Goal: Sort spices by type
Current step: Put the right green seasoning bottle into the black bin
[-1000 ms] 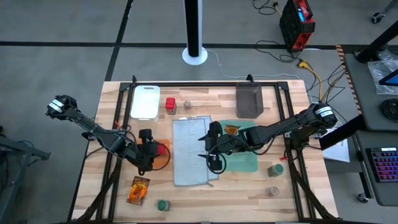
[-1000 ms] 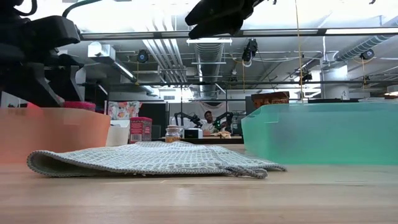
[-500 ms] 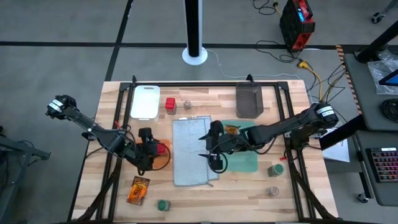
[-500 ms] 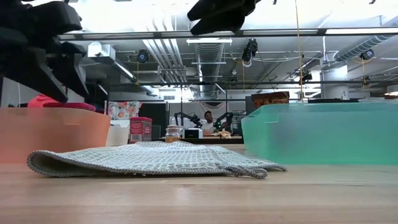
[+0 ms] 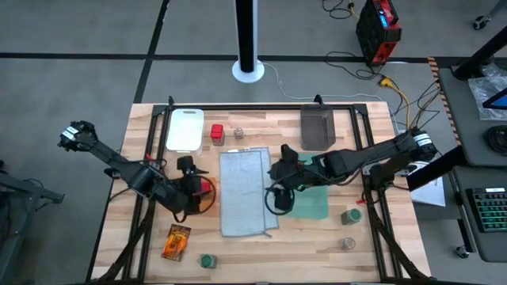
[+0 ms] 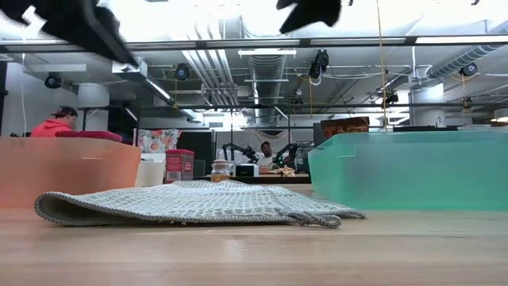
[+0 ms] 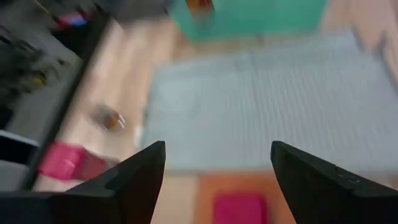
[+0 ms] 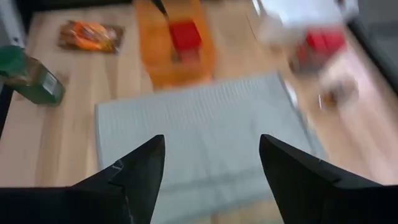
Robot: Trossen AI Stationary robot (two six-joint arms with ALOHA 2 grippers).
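In the high view, at the left of the table, the left gripper (image 5: 188, 165) hangs over the orange bin (image 5: 207, 203); its own wrist view shows its two dark fingers (image 7: 127, 180) spread wide apart with nothing between them. A red boxy container (image 5: 205, 189) sits in that orange bin just beside the gripper, a bright red square from above. Toward the lower left lies a shiny orange-brown packet (image 5: 176, 241), flat and crinkled, and near the bottom edge stands a green-topped jar (image 5: 207, 260), showing as a small round green cap. In the upper left rests the white bin (image 5: 184, 129), and just right of it a second red boxy container (image 5: 217, 134), then a small clear greyish shaker (image 5: 238, 133). The grey cloth (image 5: 245, 191) spreads flat down the centre. Right of it the right gripper (image 5: 278, 192) hovers at the gap between the grey cloth and the green bin (image 5: 313, 204), its fingers (image 8: 130, 177) likewise held wide apart and empty in its wrist view. The second packet (image 5: 295, 165) lies in the green bin, toward its top edge, mostly hidden by the arm. The dark grey bin (image 5: 317, 129) stands in the upper right. At the lower right stand the second green-topped jar (image 5: 351, 215) and, below it, the second greyish shaker (image 5: 347, 243).
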